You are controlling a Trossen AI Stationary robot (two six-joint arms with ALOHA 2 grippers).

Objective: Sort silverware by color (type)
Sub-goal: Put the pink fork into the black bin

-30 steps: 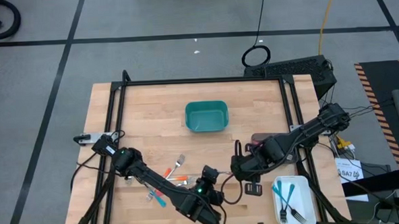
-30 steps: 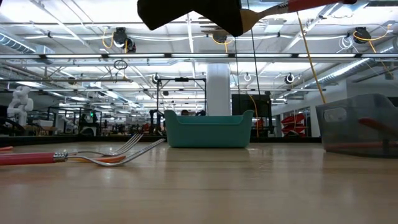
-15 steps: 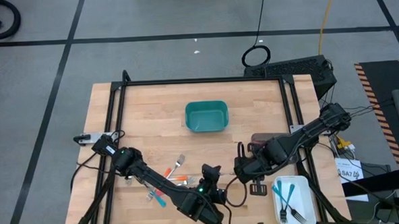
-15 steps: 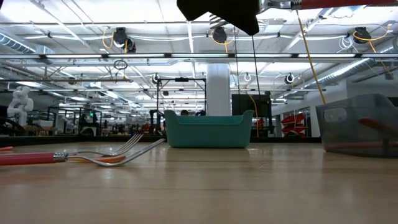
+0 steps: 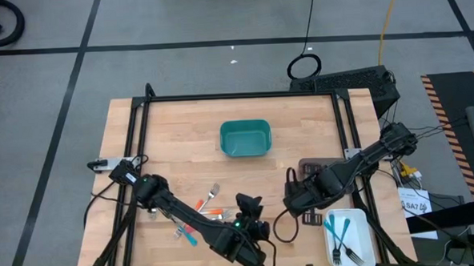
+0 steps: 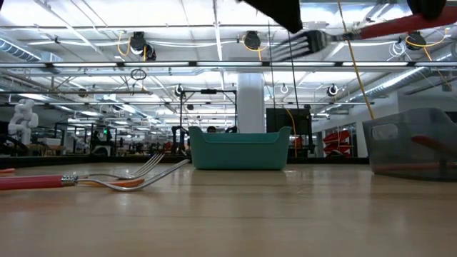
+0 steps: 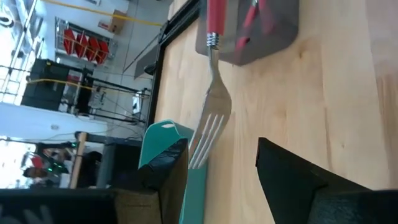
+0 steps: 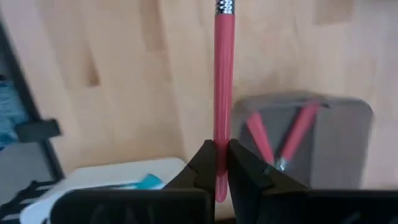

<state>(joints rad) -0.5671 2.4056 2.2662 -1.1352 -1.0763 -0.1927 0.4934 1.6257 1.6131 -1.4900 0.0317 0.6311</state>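
**Right end effector pinches a red fork; left one stands spread beside it**

The right end effector (image 8: 221, 163) is pressed together on the handle of a red fork (image 8: 223, 81), gripping it near the handle's tail so that the rest of the handle and the tines run forward, away from the fingers. In the low view the fork (image 6: 357, 33) hangs level, well above the counter (image 6: 285, 214), tines pointing toward the left arm. Just beyond and below the pinched handle sits a grey bin (image 8: 323, 143) with two more red forks (image 8: 292, 134) lying in it. A white tray (image 5: 350, 239) on the near side of this end effector holds blue forks (image 5: 341, 242).

The left end effector (image 7: 217, 168) is spread, its two dark fingers (image 7: 286, 180) apart with nothing between them. The red fork's tines (image 7: 208, 130) hang just ahead of the gap, clear of both fingers. From above, this end effector (image 5: 248, 206) is near the counter's front edge, with the right one (image 5: 292, 196) close by on its right.

Behind the left end effector, on its arm's side, a loose cluster of forks (image 5: 207, 208) with orange, red and blue handles lies on the counter. A teal bin (image 5: 244, 138) stands well ahead of both end effectors, near mid-counter.
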